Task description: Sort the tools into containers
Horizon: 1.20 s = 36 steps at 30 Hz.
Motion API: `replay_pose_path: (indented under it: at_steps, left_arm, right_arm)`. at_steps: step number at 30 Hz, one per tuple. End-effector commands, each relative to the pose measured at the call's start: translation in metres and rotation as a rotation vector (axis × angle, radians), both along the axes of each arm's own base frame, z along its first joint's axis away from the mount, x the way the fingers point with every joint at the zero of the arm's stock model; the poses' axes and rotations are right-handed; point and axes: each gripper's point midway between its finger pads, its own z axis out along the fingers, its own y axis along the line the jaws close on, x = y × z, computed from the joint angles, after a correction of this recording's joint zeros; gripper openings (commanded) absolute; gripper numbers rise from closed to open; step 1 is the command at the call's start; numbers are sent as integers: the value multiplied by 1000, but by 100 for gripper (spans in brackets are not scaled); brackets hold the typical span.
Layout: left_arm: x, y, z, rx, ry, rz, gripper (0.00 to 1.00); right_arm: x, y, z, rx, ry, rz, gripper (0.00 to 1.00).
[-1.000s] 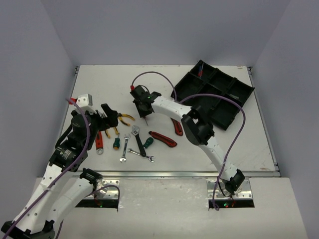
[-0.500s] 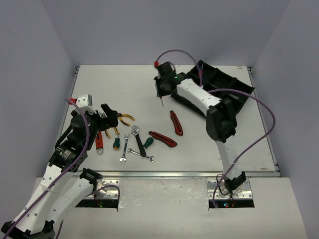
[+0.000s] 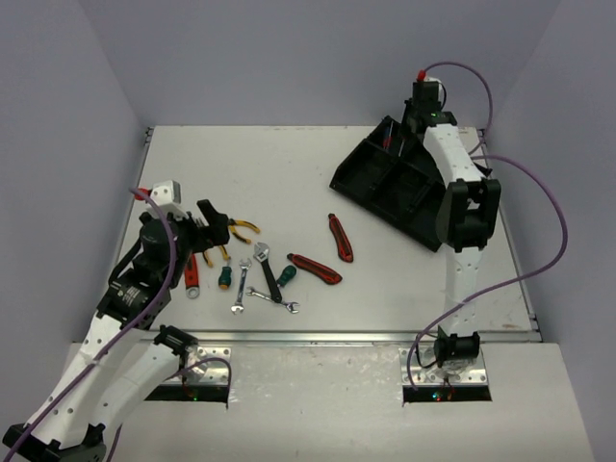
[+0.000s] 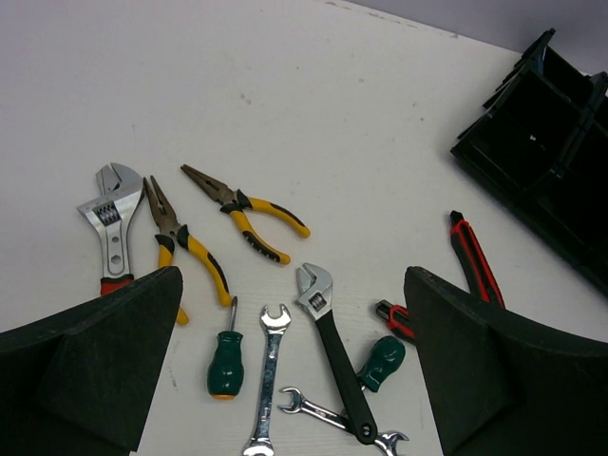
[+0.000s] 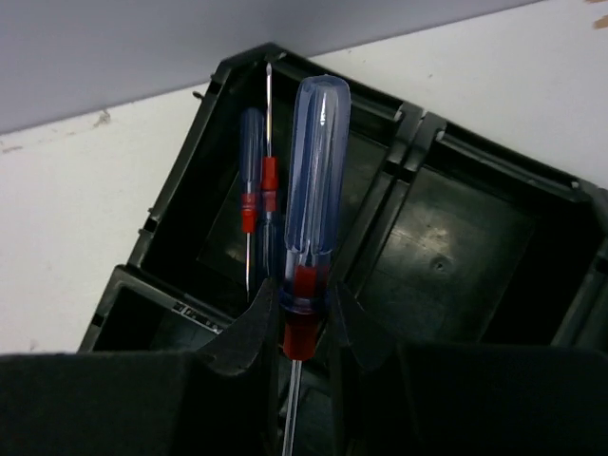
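My right gripper point(image 3: 416, 114) is shut on a red/blue screwdriver point(image 5: 318, 171) and holds it over the far corner compartment of the black tray point(image 3: 351, 173). Two more red/blue screwdrivers point(image 5: 253, 180) lie in that compartment. My left gripper point(image 3: 214, 226) is open and empty above the loose tools. Below it lie two yellow-handled pliers point(image 4: 252, 214), a black-handled adjustable wrench point(image 4: 332, 356), two stubby green screwdrivers point(image 4: 226, 361), two silver wrenches point(image 4: 268, 380) and two red-black utility knives point(image 3: 340, 238).
A silver adjustable wrench with a red handle end point(image 4: 112, 228) lies at the left of the tool pile. The tray's other compartments point(image 5: 446, 256) look empty. Grey walls close in the table on three sides.
My right arm has swung from the middle of the table to the tray's far corner, carrying the screwdriver. My left arm has not moved.
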Motion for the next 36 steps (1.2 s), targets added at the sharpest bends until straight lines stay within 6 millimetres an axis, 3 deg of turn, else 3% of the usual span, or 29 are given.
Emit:
replay_pose_path:
  at_steps: [1, 8, 10, 12, 13, 16, 18, 20, 22, 24, 28, 30, 31, 32, 33, 35, 36]
  left_arm:
    - [7, -7, 9, -13, -28, -23, 100]
    - [9, -13, 5, -10, -19, -55, 100]
    - [10, -13, 4, -6, -11, -54, 100]
    - [11, -14, 2, -3, -5, -56, 100]
    - [11, -14, 2, -4, -4, -57, 100]
    - [11, -14, 0, -1, 2, -57, 100]
    - [11, -14, 1, -2, 1, -57, 100]
    - [12, -15, 1, -3, 1, -60, 100]
    - [12, -14, 1, -2, 2, -58, 100]
    - [11, -14, 2, -3, -3, -56, 100]
    - [10, -9, 4, -2, -12, -31, 100]
    - [11, -1, 5, -2, -11, 15, 100]
    - [11, 3, 5, -6, -10, 43, 100]
    - [11, 8, 6, -3, -11, 77, 100]
    - [10, 15, 5, -5, -6, 121, 100]
    - [9, 28, 7, -2, -11, 198, 100]
    - [7, 34, 8, -4, -13, 237, 100]
  right_arm:
    - [35, 2, 11, -39, -110, 32, 0]
    - [46, -1, -3, -78, -131, 58, 3]
    - [47, -2, -5, -85, -127, 62, 21]
    - [48, -3, -5, -87, -129, 59, 55]
    - [48, -2, -2, -85, -135, 59, 64]
    - [46, 3, 32, -57, -182, 68, 82]
    - [43, 9, 57, -33, -218, 82, 83]
    - [33, 12, 103, -5, -284, 85, 84]
    - [25, 18, 113, 26, -290, 96, 88]
    - [2, 32, 158, 70, -337, 136, 98]
    - [-46, 70, 162, 97, -236, 213, 99]
    - [-90, 103, 137, 16, -118, 252, 99]
    - [-107, 119, 121, -49, -74, 268, 99]
    - [-117, 126, 120, -74, -68, 275, 99]
    - [-140, 155, 106, -128, -34, 322, 99]
    - [-167, 177, 78, -210, 27, 349, 99]
    - [-184, 197, 66, -222, 48, 388, 99]
